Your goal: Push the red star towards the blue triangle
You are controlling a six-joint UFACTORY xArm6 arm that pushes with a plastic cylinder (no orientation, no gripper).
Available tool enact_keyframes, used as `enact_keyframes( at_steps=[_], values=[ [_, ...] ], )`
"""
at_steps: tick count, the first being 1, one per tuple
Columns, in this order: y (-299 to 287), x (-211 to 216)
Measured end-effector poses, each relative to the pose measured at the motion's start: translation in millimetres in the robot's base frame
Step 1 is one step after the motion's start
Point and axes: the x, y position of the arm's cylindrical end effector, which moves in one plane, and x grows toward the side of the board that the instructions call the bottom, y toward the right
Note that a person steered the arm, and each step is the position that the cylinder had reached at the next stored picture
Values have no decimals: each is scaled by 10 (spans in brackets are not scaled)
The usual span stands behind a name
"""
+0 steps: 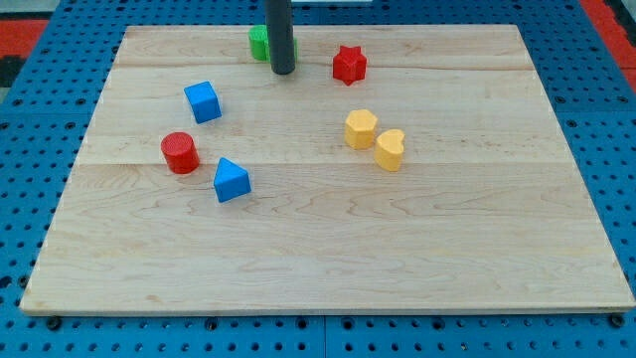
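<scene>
Red star (349, 64) sat upright near the bench's (328, 259) top edge, well apart from the blue triangle (231, 180); my tip (282, 71), no hand, stood just left of it, untouching.

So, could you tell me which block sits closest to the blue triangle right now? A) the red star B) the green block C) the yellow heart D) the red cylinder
D: the red cylinder lies just up and to the view's left of the blue triangle, while the red star is far off near the view's top, right of my tip.
</scene>
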Motion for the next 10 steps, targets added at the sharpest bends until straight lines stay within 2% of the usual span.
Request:
enact_keyframes(
  at_steps=[1,2,3,4,7,10],
  values=[
    [305,-437],
    [946,-666],
    [1254,-392],
    [1266,-95],
    [534,321],
    [516,-124]
  ],
)
